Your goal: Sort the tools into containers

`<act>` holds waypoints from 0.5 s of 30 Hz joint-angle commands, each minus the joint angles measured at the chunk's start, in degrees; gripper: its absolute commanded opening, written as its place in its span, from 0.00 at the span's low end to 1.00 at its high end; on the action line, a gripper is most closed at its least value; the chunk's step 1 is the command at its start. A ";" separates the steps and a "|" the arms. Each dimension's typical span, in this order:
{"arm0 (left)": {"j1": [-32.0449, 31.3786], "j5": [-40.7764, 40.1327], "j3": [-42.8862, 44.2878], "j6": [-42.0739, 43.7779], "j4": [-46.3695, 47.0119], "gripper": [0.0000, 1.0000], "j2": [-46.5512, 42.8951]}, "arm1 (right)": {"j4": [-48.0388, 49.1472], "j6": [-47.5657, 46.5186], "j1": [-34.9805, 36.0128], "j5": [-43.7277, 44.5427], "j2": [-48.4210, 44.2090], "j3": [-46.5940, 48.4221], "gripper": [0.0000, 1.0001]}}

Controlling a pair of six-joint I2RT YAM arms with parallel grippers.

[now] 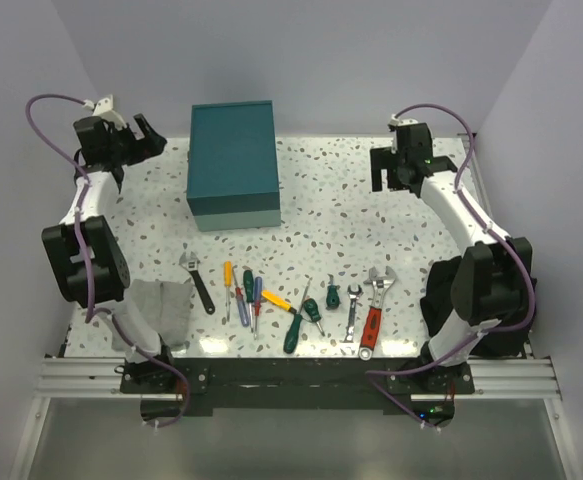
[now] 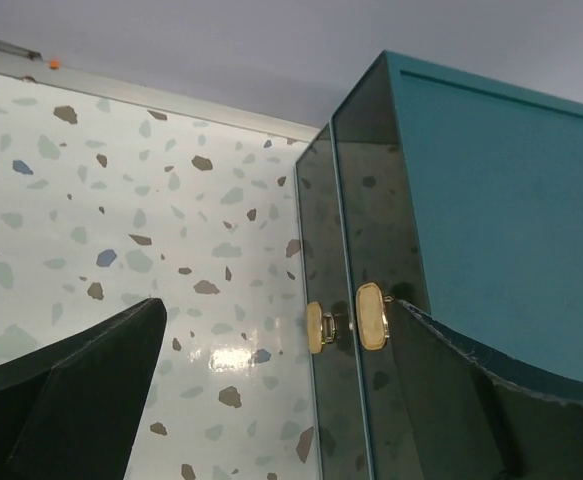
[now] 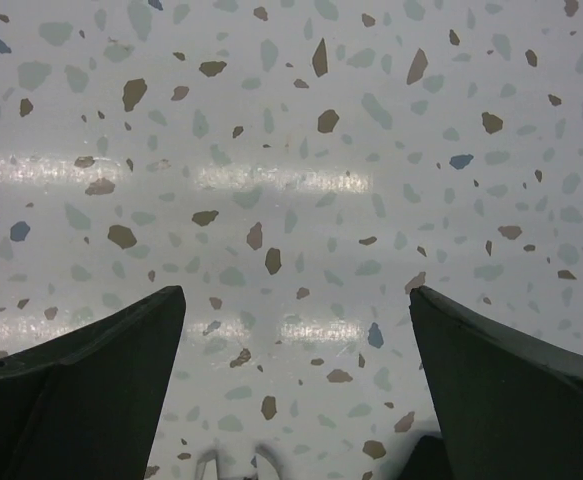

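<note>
Evidently a drawer (image 2: 317,250) opens first: the left end effector (image 2: 276,400), released beside the teal box (image 2: 501,220), must pinch a brass knob (image 2: 372,316).

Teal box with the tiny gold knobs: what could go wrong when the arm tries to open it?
1. The brass knobs are small, and the left gripper hangs open, not yet gripping one. Its fingers might slip off, or shove the teal box instead of pulling a drawer.
2. The screwdrivers lie crowded, some seemingly touching, so grabbing one could drag its neighbours.
</note>
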 commanded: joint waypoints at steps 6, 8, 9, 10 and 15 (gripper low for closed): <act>-1.77 3.33 5.06 0.25 5.65 0.83 8.49 | 0.57 -0.24 3.41 -4.08 4.83 9.53 0.93; -2.21 3.16 6.03 0.69 6.71 0.72 9.99 | 0.05 1.42 3.50 -6.78 6.93 11.72 0.70; -2.47 3.25 6.99 1.04 7.06 0.69 11.22 | 0.13 2.12 3.76 -7.67 7.55 12.25 0.58; -3.08 3.77 7.44 1.30 7.33 0.65 11.84 | 0.31 3.44 4.02 -7.85 8.78 12.95 0.18; -5.90 5.45 9.20 2.53 9.00 0.35 13.95 | 0.83 4.77 7.45 -8.03 12.21 14.54 0.00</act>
